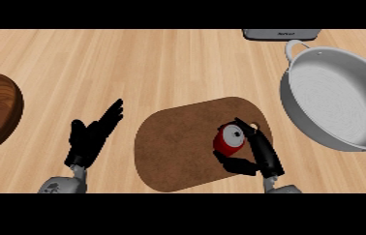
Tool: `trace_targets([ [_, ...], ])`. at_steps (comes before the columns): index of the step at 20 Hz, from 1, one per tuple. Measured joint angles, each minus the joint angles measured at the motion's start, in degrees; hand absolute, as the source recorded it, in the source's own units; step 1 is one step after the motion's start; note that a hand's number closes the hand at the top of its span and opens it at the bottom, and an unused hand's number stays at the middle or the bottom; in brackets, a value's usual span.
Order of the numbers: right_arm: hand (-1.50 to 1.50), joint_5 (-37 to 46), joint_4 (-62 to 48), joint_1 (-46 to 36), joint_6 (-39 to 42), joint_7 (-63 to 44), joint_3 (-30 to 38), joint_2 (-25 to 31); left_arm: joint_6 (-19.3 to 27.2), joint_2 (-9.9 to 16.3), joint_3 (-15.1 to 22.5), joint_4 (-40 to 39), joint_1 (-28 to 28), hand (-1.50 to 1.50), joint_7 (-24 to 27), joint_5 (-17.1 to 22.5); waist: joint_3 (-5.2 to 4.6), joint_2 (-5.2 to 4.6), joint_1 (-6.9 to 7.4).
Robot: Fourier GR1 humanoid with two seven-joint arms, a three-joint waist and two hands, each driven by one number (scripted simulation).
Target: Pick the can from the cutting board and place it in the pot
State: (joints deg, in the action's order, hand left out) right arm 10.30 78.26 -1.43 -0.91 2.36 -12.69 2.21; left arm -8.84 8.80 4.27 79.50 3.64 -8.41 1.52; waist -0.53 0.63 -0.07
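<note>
One red can point(230, 138) sits on the brown cutting board point(178, 147), the right hand point(253, 152) curled round it; the left hand point(91, 135) rests spread, far from the grey pot point(300, 108).

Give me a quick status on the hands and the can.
Right hand curled round red can on cutting board. Left hand open, resting. Pot to the right, nothing between.
</note>
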Motion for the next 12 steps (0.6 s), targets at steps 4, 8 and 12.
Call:
trace_targets([
  [4,1.50,-2.0,-2.5,-0.1,-0.8,4.8,0.0,-0.6,0.3,-0.6,-0.5,-1.2,1.7,0.00,0.0,-0.6,-0.17,0.21,-0.18],
  [8,1.50,-3.4,-4.0,0.5,-1.7,10.1,0.0,-1.0,0.7,-1.1,-0.3,0.0,1.5,0.00,-1.5,-0.9,-0.20,0.29,-0.12],
  [12,1.50,-3.5,-1.0,2.7,-4.3,12.4,-0.7,-0.3,0.2,-1.1,-0.8,-0.3,1.1,0.00,-0.6,-1.2,0.14,-0.05,-0.11],
])
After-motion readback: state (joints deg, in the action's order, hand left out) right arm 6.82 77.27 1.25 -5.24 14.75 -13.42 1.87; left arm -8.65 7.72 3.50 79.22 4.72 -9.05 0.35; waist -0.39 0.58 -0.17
